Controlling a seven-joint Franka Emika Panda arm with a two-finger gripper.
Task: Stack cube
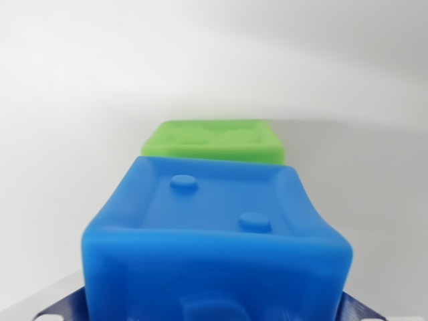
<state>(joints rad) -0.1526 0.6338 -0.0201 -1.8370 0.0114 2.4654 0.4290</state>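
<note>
A blue cube (214, 227) with round studs on its top face fills the lower half of the wrist view, very close to the camera. Dark blue fingers (61, 304) show at its lower left and lower right, pressed against its sides, so my gripper (214, 309) is shut on it. Just beyond its far edge a green cube (214, 142) with a moulded relief on its top face rests on the white surface. The blue cube hides the green cube's near side, and I cannot tell whether the two touch.
A plain white surface (60, 134) spreads around both cubes and runs into a pale background. Nothing else is in view.
</note>
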